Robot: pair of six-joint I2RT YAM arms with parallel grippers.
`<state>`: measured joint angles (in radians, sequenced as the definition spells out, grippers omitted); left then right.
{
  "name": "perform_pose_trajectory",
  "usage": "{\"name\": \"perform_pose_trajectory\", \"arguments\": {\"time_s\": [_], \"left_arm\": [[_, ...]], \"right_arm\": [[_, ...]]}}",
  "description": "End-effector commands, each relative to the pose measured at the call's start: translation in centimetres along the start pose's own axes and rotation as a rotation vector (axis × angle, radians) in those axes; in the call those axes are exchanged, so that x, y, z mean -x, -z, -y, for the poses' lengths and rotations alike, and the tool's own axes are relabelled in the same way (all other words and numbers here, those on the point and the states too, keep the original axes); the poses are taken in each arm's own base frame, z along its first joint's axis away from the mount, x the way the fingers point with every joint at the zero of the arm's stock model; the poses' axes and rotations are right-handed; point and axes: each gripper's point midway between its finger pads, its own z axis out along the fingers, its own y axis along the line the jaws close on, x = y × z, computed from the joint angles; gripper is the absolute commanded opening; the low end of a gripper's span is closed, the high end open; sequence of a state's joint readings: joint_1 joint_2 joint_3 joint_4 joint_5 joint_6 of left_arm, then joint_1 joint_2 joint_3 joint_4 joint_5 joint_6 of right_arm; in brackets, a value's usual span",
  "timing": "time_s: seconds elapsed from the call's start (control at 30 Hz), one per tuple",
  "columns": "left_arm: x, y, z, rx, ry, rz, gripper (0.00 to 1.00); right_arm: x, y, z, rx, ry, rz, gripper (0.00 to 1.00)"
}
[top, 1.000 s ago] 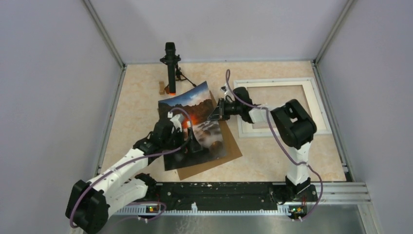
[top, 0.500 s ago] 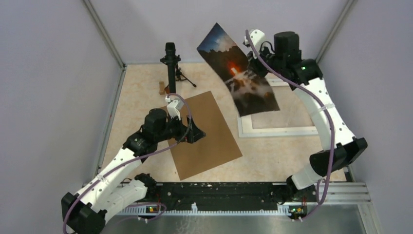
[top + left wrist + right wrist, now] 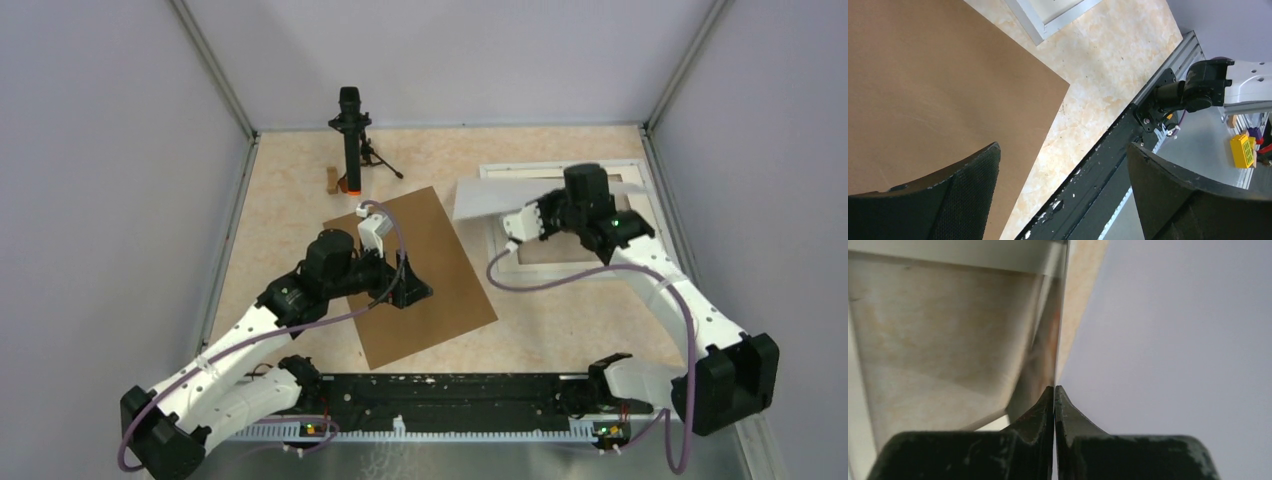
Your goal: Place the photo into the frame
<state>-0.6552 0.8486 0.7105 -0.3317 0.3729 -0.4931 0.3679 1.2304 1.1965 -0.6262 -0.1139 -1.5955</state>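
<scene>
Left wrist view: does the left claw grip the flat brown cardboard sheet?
No, the left claw stands wide open over the flat brown cardboard sheet and holds nothing.

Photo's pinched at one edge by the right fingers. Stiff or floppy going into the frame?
Probably floppy: the photo is a thin sheet, edge-on in the wrist view, pinched by the right fingers at one edge only. Likely light, so its free end may sag or flutter above the frame.

Worktop (image 3: 290,200) — beige, marbled with cream veins. Cardboard sheet (image 3: 440,290) plain brown. Frame (image 3: 540,168) white. Photo (image 3: 485,198) shows its pale greyish-white back — faint orange tinge edge-on.
</scene>
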Motion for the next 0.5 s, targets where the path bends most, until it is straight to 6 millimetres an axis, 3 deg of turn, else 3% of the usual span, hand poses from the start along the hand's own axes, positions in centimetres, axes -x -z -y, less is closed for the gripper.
{"name": "perform_pose_trajectory", "arguments": {"time_s": [0.0, 0.13, 0.27, 0.33, 0.4, 0.43, 0.47], "left_arm": [[0.4, -0.1, 0.6, -0.019, -0.046, 0.029, 0.98], [0.3, 0.0, 0.8, -0.026, -0.059, 0.037, 0.98], [0.2, 0.3, 0.6, -0.001, -0.079, 0.043, 0.98], [0.1, 0.3, 0.6, 0.003, -0.088, 0.042, 0.98], [0.1, 0.3, 0.6, 0.006, -0.099, 0.044, 0.98], [0.1, 0.3, 0.7, 0.008, -0.105, 0.045, 0.98], [0.2, 0.3, 0.7, 0.010, -0.109, 0.047, 0.98]], "right_arm": [[-1.3, 0.3, 0.2, -0.218, 0.252, -0.074, 0.00], [-2.6, -1.7, -5.1, -0.022, 0.226, -0.112, 0.00], [-2.2, -2.1, -8.4, 0.058, 0.236, -0.082, 0.00], [-2.3, -2.2, -10.0, 0.105, 0.229, -0.081, 0.05], [-2.4, -2.3, -11.7, 0.155, 0.207, -0.082, 0.25], [-2.2, -2.1, -12.5, 0.181, 0.197, -0.075, 0.43], [-1.7, -1.7, -13.1, 0.198, 0.173, -0.055, 0.78]]}}
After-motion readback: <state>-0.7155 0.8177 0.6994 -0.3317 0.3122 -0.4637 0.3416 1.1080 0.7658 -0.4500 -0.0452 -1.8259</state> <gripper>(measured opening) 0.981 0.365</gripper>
